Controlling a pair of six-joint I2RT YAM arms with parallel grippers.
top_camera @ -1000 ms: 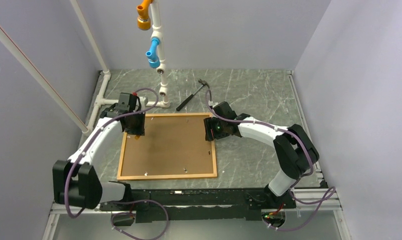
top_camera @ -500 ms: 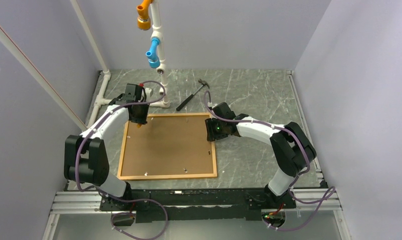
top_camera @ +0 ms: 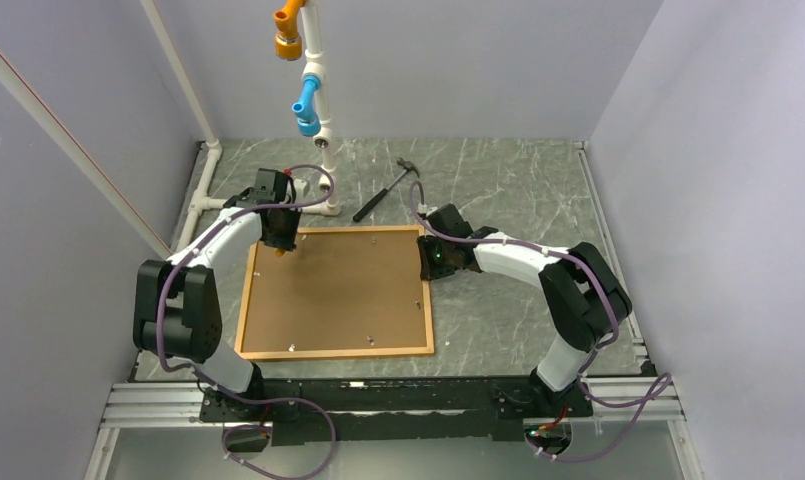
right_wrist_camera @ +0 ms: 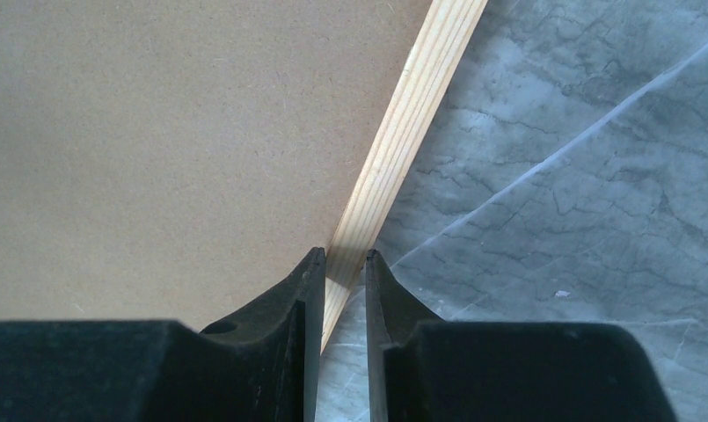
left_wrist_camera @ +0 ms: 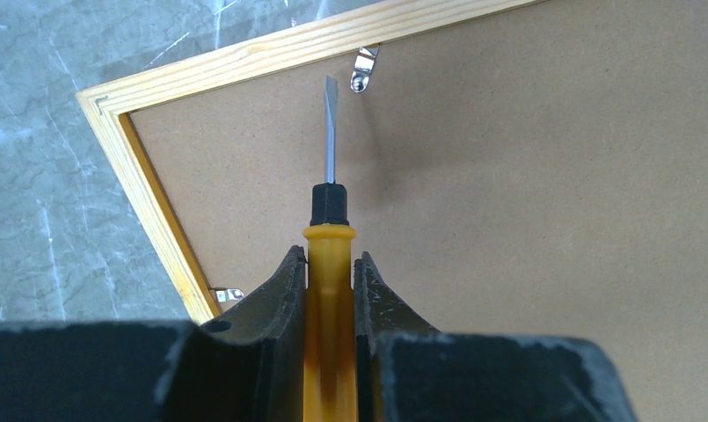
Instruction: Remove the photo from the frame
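**Blade lined up on a retaining tab while the other arm steadies the rail**

The left gripper [left_wrist_camera: 330, 260] is clamped on the yellow handle of a screwdriver [left_wrist_camera: 330, 230], held low on the handle so the flat blade reaches well ahead of the fingers. The tip sits just short of a small metal tab [left_wrist_camera: 362, 70] at the far rail of the frame [left_wrist_camera: 244, 54]. That aim suggests the tab is what pins the backing in, and that it must be turned or pried aside first. A second tab [left_wrist_camera: 228, 294] shows on the left rail.

The right gripper [right_wrist_camera: 337, 258] has its jaws nearly together, straddling the frame's right rail near the far corner. Whether they actually bite the wood I cannot tell. The placement looks meant to stop the frame sliding when the blade pushes.

The photo [top_camera: 333, 290] lies face down inside the frame, only its brown board back showing, flat on the marbled table [top_camera: 518, 190]. It is seated on all four sides and not yet lifted. A hammer [top_camera: 383, 197] lies unused beyond the far rail, beside the white pipe structure [top_camera: 323, 135]
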